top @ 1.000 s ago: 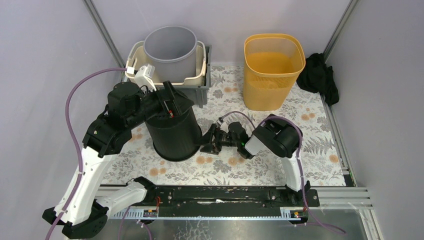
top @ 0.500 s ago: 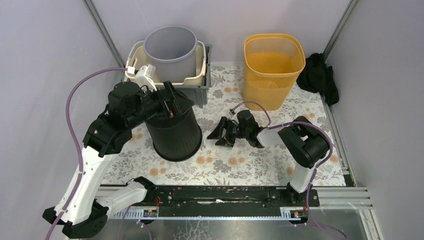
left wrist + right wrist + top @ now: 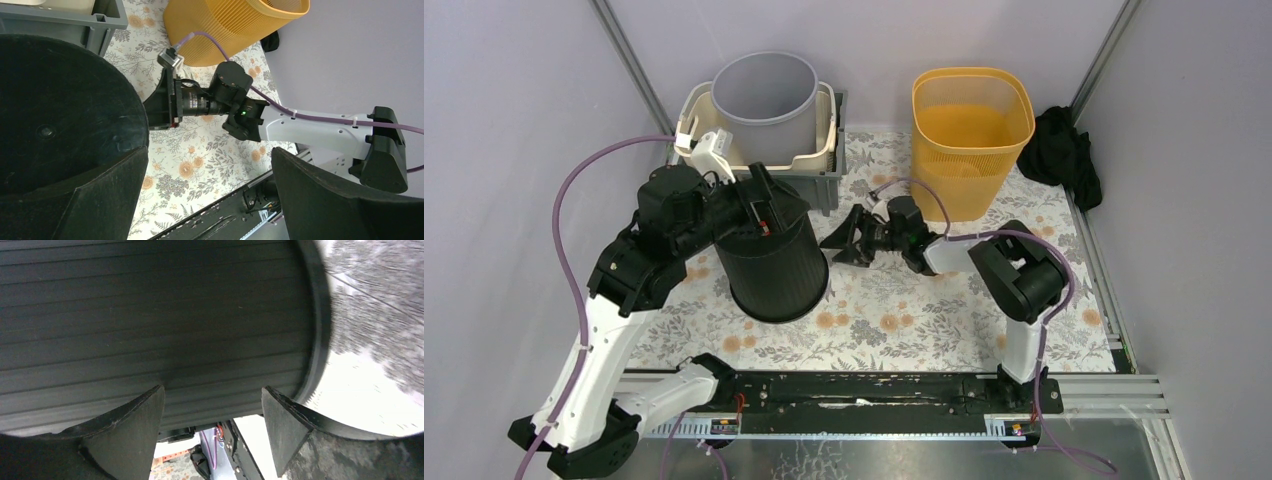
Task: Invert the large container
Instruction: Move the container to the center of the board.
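Note:
The large container (image 3: 772, 268) is a black ribbed bucket standing mouth down on the flowered mat, its flat base (image 3: 55, 110) facing up. My left gripper (image 3: 769, 205) hovers over that base, open wide; in the left wrist view the left gripper (image 3: 207, 165) has one finger above the base and the other out past the bucket's edge. My right gripper (image 3: 842, 240) is open just to the right of the bucket, pointing at its side. The ribbed wall (image 3: 150, 315) fills the right wrist view beyond the open right gripper (image 3: 212, 405), with nothing clamped.
A grey bucket (image 3: 764, 95) sits in a beige tub inside a grey crate (image 3: 829, 185) behind the black one. A yellow basket (image 3: 969, 140) stands at the back right, with black cloth (image 3: 1059, 155) in the corner. The mounting rail (image 3: 844, 390) runs along the near edge.
The right gripper has swung from the bucket's lower right toward the back, staying open beside the bucket. The left arm and the bucket have not moved.

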You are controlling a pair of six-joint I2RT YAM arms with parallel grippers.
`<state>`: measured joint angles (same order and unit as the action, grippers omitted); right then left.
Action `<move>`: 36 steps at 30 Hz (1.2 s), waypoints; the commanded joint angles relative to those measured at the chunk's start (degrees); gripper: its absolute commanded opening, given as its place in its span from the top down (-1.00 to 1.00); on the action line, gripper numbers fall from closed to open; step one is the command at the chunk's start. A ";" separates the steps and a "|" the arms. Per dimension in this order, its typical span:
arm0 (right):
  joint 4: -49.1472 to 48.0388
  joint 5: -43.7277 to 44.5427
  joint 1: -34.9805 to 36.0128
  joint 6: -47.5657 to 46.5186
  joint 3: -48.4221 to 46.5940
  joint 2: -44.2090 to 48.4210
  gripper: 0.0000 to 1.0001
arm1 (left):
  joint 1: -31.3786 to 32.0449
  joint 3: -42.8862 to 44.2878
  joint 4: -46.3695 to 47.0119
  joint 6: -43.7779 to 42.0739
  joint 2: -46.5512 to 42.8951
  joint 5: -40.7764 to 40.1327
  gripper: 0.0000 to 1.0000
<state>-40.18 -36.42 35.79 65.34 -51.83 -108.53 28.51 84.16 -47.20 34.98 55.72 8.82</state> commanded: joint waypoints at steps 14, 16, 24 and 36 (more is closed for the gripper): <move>-5.93 0.20 14.84 9.10 -26.72 -18.33 -0.54 | 0.32 -1.18 2.46 -0.79 -1.73 -1.28 -1.00; -5.60 -0.33 14.81 9.08 -28.24 -19.08 -0.54 | 0.31 -1.13 2.27 -0.79 -1.74 -1.34 -1.00; -3.70 0.03 13.43 4.35 -19.05 -9.79 -0.55 | 0.29 -0.18 1.01 -1.33 -2.24 -2.21 -1.00; -7.90 1.19 16.28 7.81 -27.17 -16.25 -0.56 | 0.31 -0.84 2.02 -0.90 -2.37 -0.85 -1.00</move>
<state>-44.69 -35.99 50.19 72.42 -69.45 -119.96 28.51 83.31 -47.27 34.94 54.00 7.51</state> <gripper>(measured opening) 0.776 0.998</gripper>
